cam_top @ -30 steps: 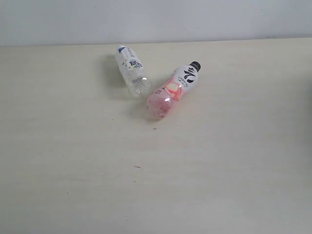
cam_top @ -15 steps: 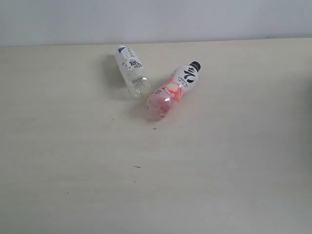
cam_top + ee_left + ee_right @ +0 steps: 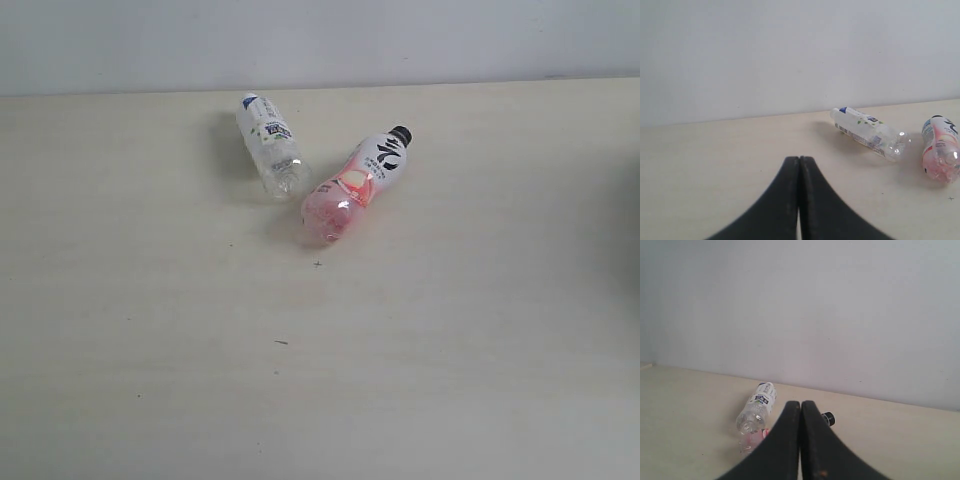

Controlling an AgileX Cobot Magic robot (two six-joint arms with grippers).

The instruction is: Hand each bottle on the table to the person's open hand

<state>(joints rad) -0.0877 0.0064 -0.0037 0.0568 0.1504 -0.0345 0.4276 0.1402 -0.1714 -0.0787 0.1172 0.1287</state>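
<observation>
The left fingers [image 3: 782,200], black and tapered, are pressed flat together with no gap and nothing between them; the right fingers [image 3: 784,440] are closed the same way and grip nothing; neither pair appears in the exterior view.

Ahead of the left fingers and off to one side, well apart from their tips, the small clear plastic bottle with a white cap and a white printed label [image 3: 869,134] lies on its side on the pale cream wood-grain counter [image 3: 450,380]; further out on that same side lies the pink plastic bottle with a black cap and a white-and-black label [image 3: 355,185], also on its side.

Ahead of the right fingers the pink bottle is mostly hidden behind them, with only its black cap showing on one side of them and a little of its pink base on the other; the clear bottle lies just beside that line, well beyond the tips.

The two bottles lie near each other, bases close with a narrow gap, caps angled apart toward the plain pale grey wall [image 3: 320,40]; a few tiny dark specks dot the counter.
</observation>
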